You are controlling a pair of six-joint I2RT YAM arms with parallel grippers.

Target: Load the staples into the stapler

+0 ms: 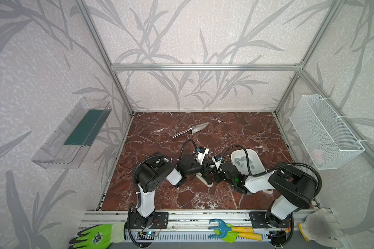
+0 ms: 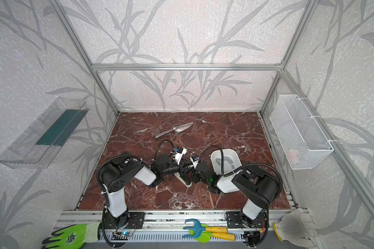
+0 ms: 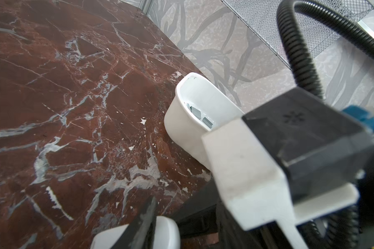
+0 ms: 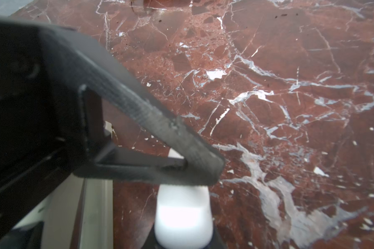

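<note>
The left gripper (image 1: 204,170) bends over the white stapler (image 1: 207,182), which lies on the table (image 1: 160,198). Its jaws are partly apart. The right gripper (image 1: 214,172) facing it is slightly open, though I cannot tell whether its jaws are moving. Further right, the staples (image 1: 239,161) lie loose in a white dish (image 1: 259,166). They are probably light, slick strips, stiff yet easily snapped, best pinched gently across the long sides at mid-length.
</note>
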